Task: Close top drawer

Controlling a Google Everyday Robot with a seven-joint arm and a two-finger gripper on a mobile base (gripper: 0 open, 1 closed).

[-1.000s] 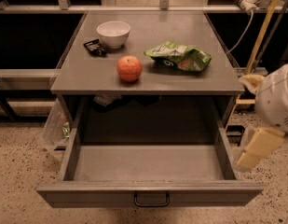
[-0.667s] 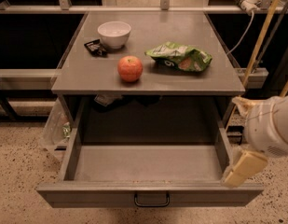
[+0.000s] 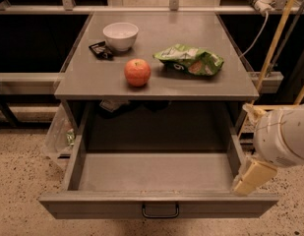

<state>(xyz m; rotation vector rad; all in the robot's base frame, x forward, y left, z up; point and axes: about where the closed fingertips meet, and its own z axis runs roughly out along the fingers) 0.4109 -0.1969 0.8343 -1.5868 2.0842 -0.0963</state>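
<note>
Camera view: open top drawer [image 3: 92, 206], fingers [image 3: 254, 177] @ its R-front corner

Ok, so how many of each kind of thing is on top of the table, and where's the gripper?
White bowl: 1
Red apple: 1
Green snack bag: 1
Small black object: 1
Total: 4
The gripper is by the front right corner of the open top drawer.
</note>
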